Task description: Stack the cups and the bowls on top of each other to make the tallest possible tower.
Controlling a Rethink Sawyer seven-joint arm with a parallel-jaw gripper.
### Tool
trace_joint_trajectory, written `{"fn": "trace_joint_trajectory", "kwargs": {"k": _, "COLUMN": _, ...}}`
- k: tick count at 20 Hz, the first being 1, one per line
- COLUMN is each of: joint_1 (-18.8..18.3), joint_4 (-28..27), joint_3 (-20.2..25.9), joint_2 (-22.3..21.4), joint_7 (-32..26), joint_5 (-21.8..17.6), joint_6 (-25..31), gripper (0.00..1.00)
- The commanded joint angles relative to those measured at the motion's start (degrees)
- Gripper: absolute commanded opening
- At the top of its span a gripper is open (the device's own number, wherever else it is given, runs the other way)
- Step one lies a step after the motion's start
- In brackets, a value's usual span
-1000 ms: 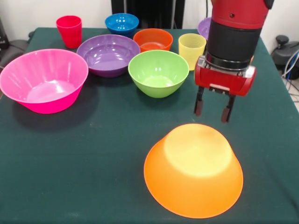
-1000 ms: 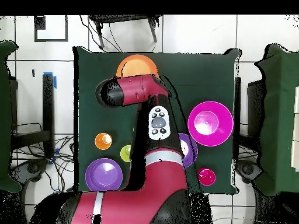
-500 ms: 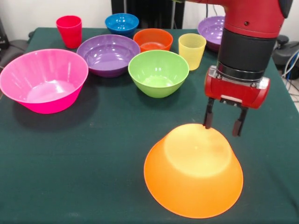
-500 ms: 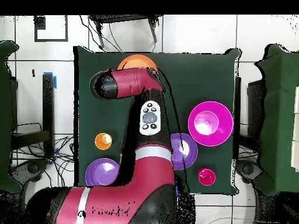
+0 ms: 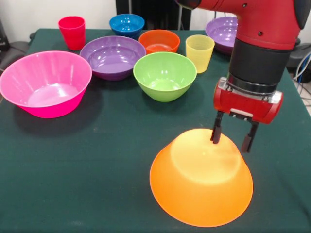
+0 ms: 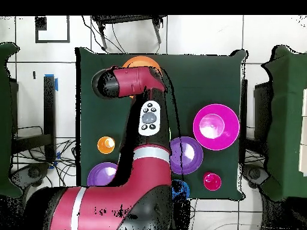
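Observation:
A large orange bowl (image 5: 201, 177) lies upturned near the table's front edge, with nothing on it. My gripper (image 5: 230, 144) is open and holds nothing, at the bowl's far right side. One fingertip (image 5: 215, 140) overlaps the bowl's upturned base; the other hangs just past it. Further back stand the hot pink bowl (image 5: 46, 82), a purple bowl (image 5: 112, 56), the lime green bowl (image 5: 164, 75), a small red-orange bowl (image 5: 159, 40), a blue bowl (image 5: 126, 23), a second purple bowl (image 5: 222, 31), a red cup (image 5: 72, 31) and a yellow cup (image 5: 199, 51). The overhead view shows an orange cup (image 6: 106, 144).
My arm (image 6: 147, 120) crosses the middle of the table in the overhead view and covers part of the orange bowl (image 6: 142, 62), the green bowl and the yellow cup. The dark green tablecloth (image 5: 97, 160) reaches the table's edges.
My gripper has moved right and toward the front, from behind the orange bowl to over its far right side. The bowls and cups have stayed put.

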Motion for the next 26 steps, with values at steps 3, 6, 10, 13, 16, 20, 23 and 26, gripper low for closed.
{"fn": "trace_joint_trajectory", "kwargs": {"k": 3, "joint_1": 0.1, "joint_4": -0.3, "joint_3": 0.6, "joint_2": 4.8, "joint_7": 7.3, "joint_5": 1.7, "joint_6": 1.2, "gripper": 1.00}}
{"fn": "trace_joint_trajectory", "kwargs": {"k": 6, "joint_1": 0.1, "joint_4": 0.4, "joint_3": 0.3, "joint_2": 5.2, "joint_7": 6.5, "joint_5": 2.3, "joint_6": 1.8, "gripper": 1.00}}
{"fn": "trace_joint_trajectory", "kwargs": {"k": 10, "joint_1": 0.9, "joint_4": 0.5, "joint_3": -0.4, "joint_2": 6.3, "joint_7": 6.9, "joint_5": 2.8, "joint_6": 1.3, "gripper": 1.00}}
{"fn": "trace_joint_trajectory", "kwargs": {"k": 13, "joint_1": 1.6, "joint_4": 0.3, "joint_3": -1.3, "joint_2": 7.0, "joint_7": 7.5, "joint_5": 3.3, "joint_6": 1.0, "gripper": 1.00}}
{"fn": "trace_joint_trajectory", "kwargs": {"k": 16, "joint_1": 2.4, "joint_4": 0.1, "joint_3": -2.4, "joint_2": 7.8, "joint_7": 8.4, "joint_5": 3.8, "joint_6": 0.3, "gripper": 1.00}}
{"fn": "trace_joint_trajectory", "kwargs": {"k": 20, "joint_1": 3.1, "joint_4": -1.7, "joint_3": -3.7, "joint_2": 10.0, "joint_7": 8.3, "joint_5": 4.2, "joint_6": 0.7, "gripper": 1.00}}
{"fn": "trace_joint_trajectory", "kwargs": {"k": 23, "joint_1": 3.6, "joint_4": -2.7, "joint_3": -4.8, "joint_2": 11.2, "joint_7": 8.4, "joint_5": 4.4, "joint_6": 0.6, "gripper": 1.00}}
{"fn": "trace_joint_trajectory", "kwargs": {"k": 26, "joint_1": 3.6, "joint_4": -4.0, "joint_3": -5.9, "joint_2": 11.5, "joint_7": 7.6, "joint_5": 4.5, "joint_6": 2.1, "gripper": 1.00}}
